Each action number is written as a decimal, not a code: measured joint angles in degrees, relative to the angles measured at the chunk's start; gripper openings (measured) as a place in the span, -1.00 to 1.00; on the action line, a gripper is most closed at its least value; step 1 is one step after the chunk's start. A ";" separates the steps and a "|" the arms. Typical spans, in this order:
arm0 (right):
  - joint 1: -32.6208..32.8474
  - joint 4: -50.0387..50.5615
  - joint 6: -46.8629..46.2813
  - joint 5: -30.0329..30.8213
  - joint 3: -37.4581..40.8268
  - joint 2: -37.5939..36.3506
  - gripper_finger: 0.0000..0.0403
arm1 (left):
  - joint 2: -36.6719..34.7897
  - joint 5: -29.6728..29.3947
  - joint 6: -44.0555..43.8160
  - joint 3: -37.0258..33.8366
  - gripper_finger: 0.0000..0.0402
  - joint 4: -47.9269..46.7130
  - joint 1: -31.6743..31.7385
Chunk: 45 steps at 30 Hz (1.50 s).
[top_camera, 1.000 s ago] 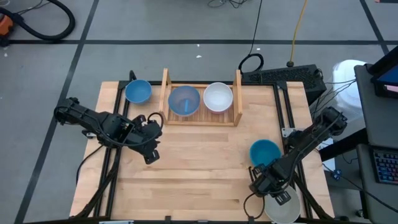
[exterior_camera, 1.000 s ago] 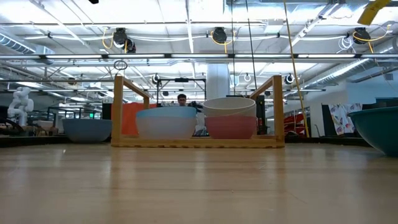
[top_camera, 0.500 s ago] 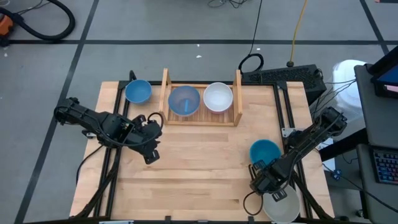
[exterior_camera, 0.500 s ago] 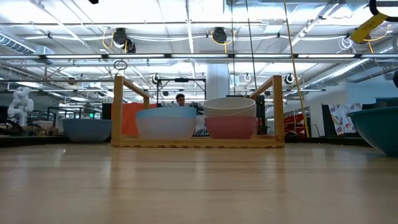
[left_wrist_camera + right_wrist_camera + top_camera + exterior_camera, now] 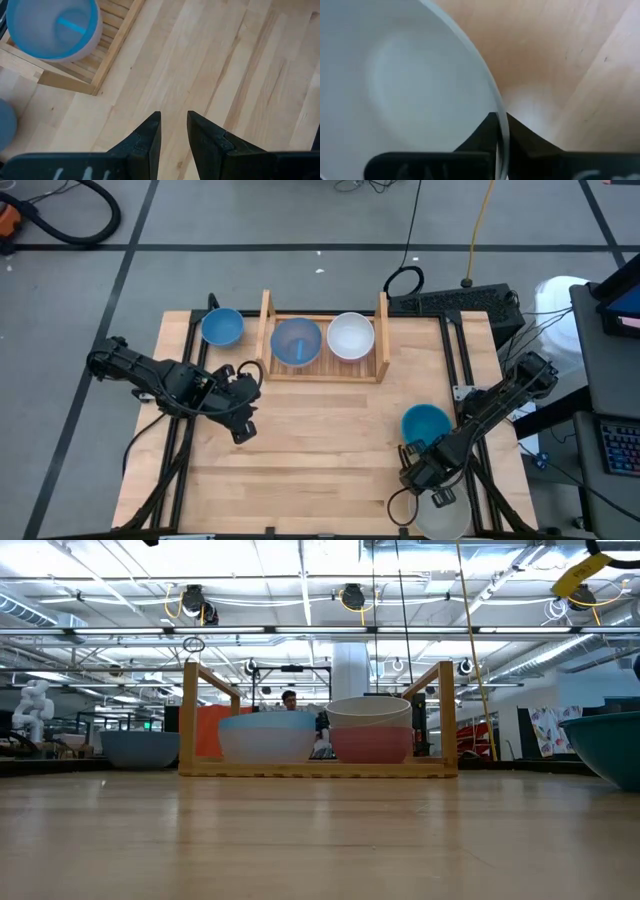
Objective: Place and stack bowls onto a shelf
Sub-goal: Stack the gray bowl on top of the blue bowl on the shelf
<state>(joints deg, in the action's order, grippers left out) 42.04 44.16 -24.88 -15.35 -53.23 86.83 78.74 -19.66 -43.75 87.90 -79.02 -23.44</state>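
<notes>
My right gripper [image 5: 441, 496] clamps the white bowl's [image 5: 452, 518] rim at lower right of the surface [image 5: 320, 450]. My left gripper [image 5: 173, 131] hovers with fingers apart, left of centre.

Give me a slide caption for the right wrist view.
Right gripper shut on the rim of a white bowl over the table.

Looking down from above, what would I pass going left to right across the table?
Left arm's hand, hovering over bare wood → pale blue bowl on the shelf → white bowl beside it on the shelf → teal bowl → right arm's hand, shut on the rim of a whitish bowl at the table's front edge.
</notes>
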 joint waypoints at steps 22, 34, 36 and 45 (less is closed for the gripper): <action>-16.01 7.66 -0.50 23.44 -24.10 -2.05 -1.00 | 0.00 0.05 1.42 0.00 -0.51 -0.68 0.00; -33.00 3.71 13.18 36.54 -31.90 -2.08 -1.00 | 0.00 0.04 0.35 0.00 -0.51 -0.68 0.00; -35.87 1.62 16.97 36.38 -32.93 -2.08 -1.00 | 0.00 0.04 -0.63 0.00 -0.51 -0.69 0.18; -46.91 -3.92 32.71 30.03 -38.04 -2.03 -1.00 | 0.00 0.04 -6.36 0.00 -0.51 -0.68 2.79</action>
<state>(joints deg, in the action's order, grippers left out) -4.88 40.24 7.82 14.67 -91.27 84.79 78.74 -19.62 -50.10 87.90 -79.70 -20.65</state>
